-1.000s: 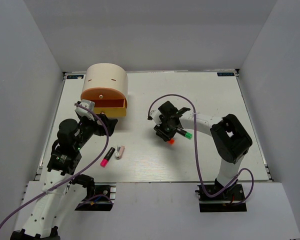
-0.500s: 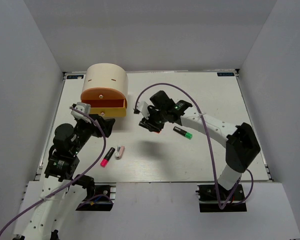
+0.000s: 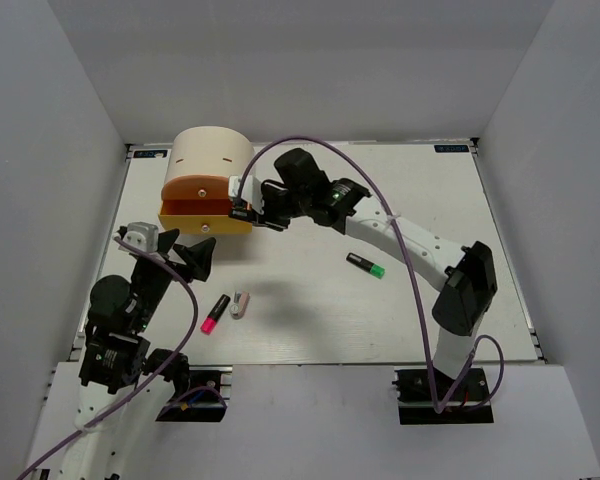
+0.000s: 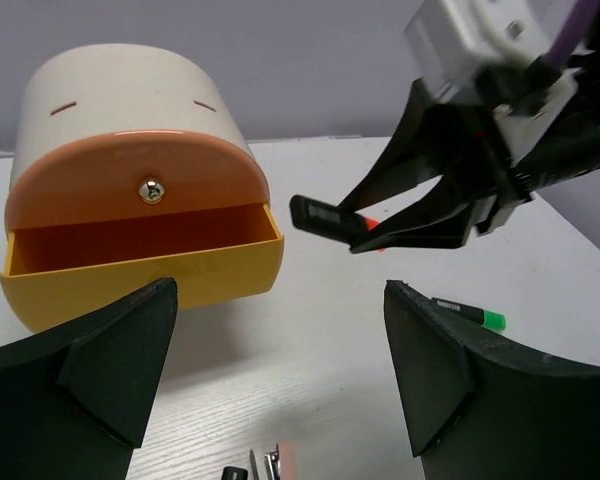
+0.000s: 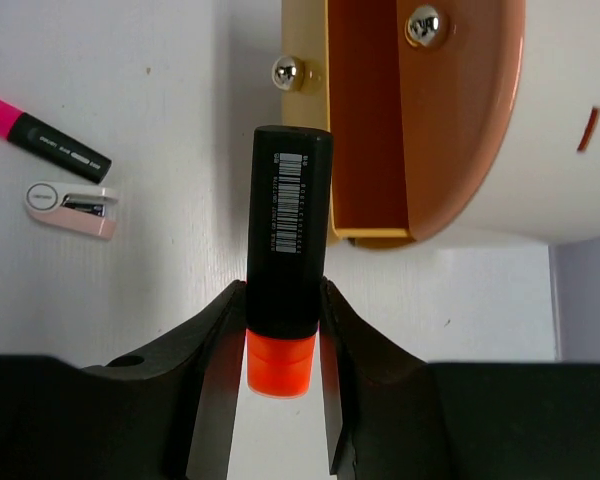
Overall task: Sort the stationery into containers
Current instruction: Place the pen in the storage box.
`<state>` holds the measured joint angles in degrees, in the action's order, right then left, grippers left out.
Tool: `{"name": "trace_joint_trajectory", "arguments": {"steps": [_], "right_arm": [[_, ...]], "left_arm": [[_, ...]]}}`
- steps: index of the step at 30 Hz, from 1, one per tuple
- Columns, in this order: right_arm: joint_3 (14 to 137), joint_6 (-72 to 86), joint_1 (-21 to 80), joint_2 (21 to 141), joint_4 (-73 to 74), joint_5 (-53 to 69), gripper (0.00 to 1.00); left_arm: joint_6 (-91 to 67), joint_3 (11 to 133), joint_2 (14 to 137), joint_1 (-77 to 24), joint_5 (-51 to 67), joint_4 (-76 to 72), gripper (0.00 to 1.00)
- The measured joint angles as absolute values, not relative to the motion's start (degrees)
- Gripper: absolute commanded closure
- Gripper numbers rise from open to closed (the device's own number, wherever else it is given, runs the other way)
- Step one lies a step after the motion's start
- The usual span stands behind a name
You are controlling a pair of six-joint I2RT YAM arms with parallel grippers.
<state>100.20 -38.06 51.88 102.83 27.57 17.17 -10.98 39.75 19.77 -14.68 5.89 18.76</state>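
Note:
My right gripper [image 3: 253,212] is shut on an orange-capped black highlighter [image 5: 288,230] and holds it above the table, just in front of the open yellow drawer [image 3: 205,216]. The drawer's inside [image 5: 365,130] looks empty. The orange drawer [image 3: 195,188] above it is shut, both set in the cream box [image 3: 212,155]. My left gripper [image 3: 185,256] is open and empty, near the box's front left. A pink-capped highlighter [image 3: 215,313] and a white-pink piece [image 3: 240,304] lie side by side on the table. A green-capped highlighter [image 3: 365,265] lies right of centre.
The white table [image 3: 310,320] is walled by grey panels on three sides. The right arm's purple cable [image 3: 310,142] arches over the far middle. The right arm [image 3: 400,235] stretches diagonally across the table's centre.
My right gripper has carried the orange-capped highlighter from the table's centre left and farther, up to the open yellow drawer. My left gripper has risen a little and turned slightly.

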Motion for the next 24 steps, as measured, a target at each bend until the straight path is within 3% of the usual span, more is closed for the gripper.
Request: {"name": "trace_joint_trajectory", "arguments": {"steps": [23, 24], "right_arm": [[111.8, -46.8, 54.1, 118.3, 14.0, 15.5, 1.0], [112.0, -47.0, 54.0, 119.2, 13.6, 15.4, 0.96]], "left_arm": [[-11.0, 38.8, 18.4, -14.2, 4.8, 17.9, 0.07], [-11.0, 38.8, 18.5, -14.2, 4.8, 17.9, 0.07]]}}
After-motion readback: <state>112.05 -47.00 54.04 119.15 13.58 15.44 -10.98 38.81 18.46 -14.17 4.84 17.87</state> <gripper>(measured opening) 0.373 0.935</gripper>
